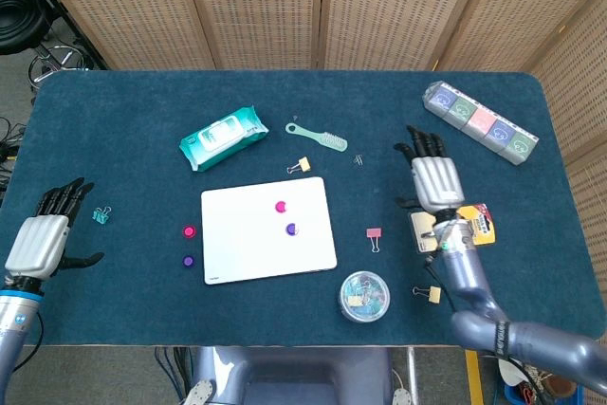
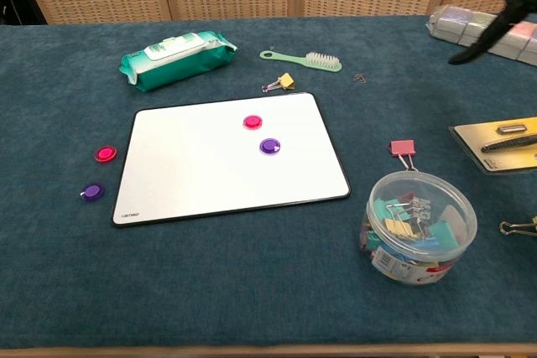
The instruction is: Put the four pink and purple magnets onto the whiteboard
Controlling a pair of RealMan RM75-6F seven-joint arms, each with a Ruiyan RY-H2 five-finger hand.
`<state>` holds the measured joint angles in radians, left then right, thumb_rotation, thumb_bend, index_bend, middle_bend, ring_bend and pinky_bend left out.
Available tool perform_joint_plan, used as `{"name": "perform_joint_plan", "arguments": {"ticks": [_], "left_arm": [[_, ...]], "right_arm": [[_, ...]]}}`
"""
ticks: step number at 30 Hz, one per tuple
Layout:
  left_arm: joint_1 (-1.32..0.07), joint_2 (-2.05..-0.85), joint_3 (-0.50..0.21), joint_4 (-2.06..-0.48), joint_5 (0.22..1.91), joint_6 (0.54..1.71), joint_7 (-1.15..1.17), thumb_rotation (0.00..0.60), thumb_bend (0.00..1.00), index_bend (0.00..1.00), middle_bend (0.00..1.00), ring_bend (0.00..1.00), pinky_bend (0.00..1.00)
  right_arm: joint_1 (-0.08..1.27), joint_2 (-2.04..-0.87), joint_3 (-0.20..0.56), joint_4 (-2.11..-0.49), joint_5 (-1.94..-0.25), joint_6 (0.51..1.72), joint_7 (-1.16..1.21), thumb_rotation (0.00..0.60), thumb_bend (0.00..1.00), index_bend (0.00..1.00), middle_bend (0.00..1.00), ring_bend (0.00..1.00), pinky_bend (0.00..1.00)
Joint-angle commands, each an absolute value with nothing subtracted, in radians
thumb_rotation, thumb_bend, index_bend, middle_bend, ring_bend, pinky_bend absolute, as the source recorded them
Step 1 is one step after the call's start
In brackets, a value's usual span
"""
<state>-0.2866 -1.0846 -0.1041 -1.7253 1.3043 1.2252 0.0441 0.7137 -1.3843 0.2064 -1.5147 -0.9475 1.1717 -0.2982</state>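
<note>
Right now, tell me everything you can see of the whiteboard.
The whiteboard is a white rectangle with rounded corners and a thin dark edge, lying flat on the blue table, slightly skewed. Small dark print sits at one front corner. A pink magnet and a purple magnet rest on its right half. Neither hand touches it. Two more magnets lie on the cloth just off its left edge.

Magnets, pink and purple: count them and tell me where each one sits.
4. A pink magnet and a purple magnet lie on the whiteboard; another pink one and another purple one lie on the table, left of it.
</note>
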Motion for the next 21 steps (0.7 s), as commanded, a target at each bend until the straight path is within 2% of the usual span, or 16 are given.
{"name": "perform_joint_plan", "arguments": {"ticks": [1,6,12,21], "left_arm": [[-0.302,-1.102,-0.103,-1.718,1.290,1.201,0.061,0.600,0.00,0.00,0.00,0.00,0.00],[-0.336,-1.148,-0.110,-1.703,1.259,1.156,0.096,0.600,0.00,0.00,0.00,0.00,0.00],[-0.391,-1.205,-0.122,-1.682,1.207,1.084,0.151,0.600,0.05,0.00,0.00,0.00,0.00],[-0.469,-1.297,-0.147,-1.607,1.103,0.996,0.207,0.600,0.15,0.15,0.00,0.00,0.00]], "right_arm": [[0.592,-1.298,0.133,-1.542,-1.036,1.237,-0.201,0.600,0.06,0.21,0.00,0.00,0.00],[0.512,-1.235,0.101,-1.577,-1.047,1.252,-0.156,0.600,0.05,0.20,0.00,0.00,0.00],[0.414,-1.192,0.066,-1.624,-1.088,1.324,-0.117,0.600,0.05,0.20,0.00,0.00,0.00],[0.301,-1.150,0.042,-1.692,-1.163,1.408,-0.055,0.600,0.05,0.21,0.00,0.00,0.00]]}}
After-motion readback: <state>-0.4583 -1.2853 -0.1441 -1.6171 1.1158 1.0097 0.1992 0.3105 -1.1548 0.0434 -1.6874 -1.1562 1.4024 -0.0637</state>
